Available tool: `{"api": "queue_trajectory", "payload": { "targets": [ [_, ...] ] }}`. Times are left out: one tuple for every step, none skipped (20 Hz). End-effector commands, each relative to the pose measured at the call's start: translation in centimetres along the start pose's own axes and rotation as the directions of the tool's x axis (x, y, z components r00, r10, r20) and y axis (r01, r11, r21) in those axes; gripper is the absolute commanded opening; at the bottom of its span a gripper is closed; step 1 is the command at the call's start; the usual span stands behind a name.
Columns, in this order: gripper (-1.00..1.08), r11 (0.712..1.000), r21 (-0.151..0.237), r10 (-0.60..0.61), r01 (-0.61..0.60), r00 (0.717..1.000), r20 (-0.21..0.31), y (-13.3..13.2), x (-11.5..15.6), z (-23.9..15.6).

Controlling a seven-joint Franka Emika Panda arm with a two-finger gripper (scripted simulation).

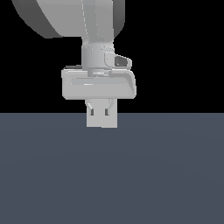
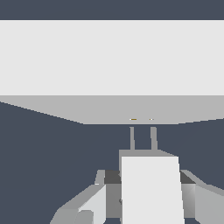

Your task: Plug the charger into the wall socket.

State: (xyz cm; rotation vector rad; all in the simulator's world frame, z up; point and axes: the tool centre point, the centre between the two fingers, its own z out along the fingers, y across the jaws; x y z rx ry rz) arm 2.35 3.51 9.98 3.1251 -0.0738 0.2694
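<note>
Between the fingers (image 2: 151, 192) the charger (image 2: 151, 188) is held, clamped on both sides, its two prongs (image 2: 142, 138) pointed at the wall socket (image 2: 109, 61). Just ahead of the prong tips, apart from them, two orange dots (image 2: 141, 119) are seen on the socket's face above the worktop (image 1: 112, 175).
</note>
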Motion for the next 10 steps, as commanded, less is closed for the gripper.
{"api": "queue_trajectory", "payload": {
  "targets": [
    [-1.0,1.0,0.0,0.0,0.0,1.0,0.0,0.0,0.9,0.1],
    [-1.0,1.0,0.0,0.0,0.0,1.0,0.0,0.0,1.2,0.2],
    [-1.0,1.0,0.0,0.0,0.0,1.0,0.0,0.0,1.4,0.2],
    [-1.0,1.0,0.0,0.0,0.0,1.0,0.0,0.0,1.6,0.3],
    [-1.0,1.0,0.0,0.0,0.0,1.0,0.0,0.0,1.8,0.3],
    [-1.0,1.0,0.0,0.0,0.0,1.0,0.0,0.0,2.0,0.3],
    [-1.0,1.0,0.0,0.0,0.0,1.0,0.0,0.0,2.1,0.3],
    [-1.0,1.0,0.0,0.0,0.0,1.0,0.0,0.0,2.1,0.4],
    [-1.0,1.0,0.0,0.0,0.0,1.0,0.0,0.0,2.2,0.4],
    [-1.0,1.0,0.0,0.0,0.0,1.0,0.0,0.0,2.2,0.4]
  ]
}}
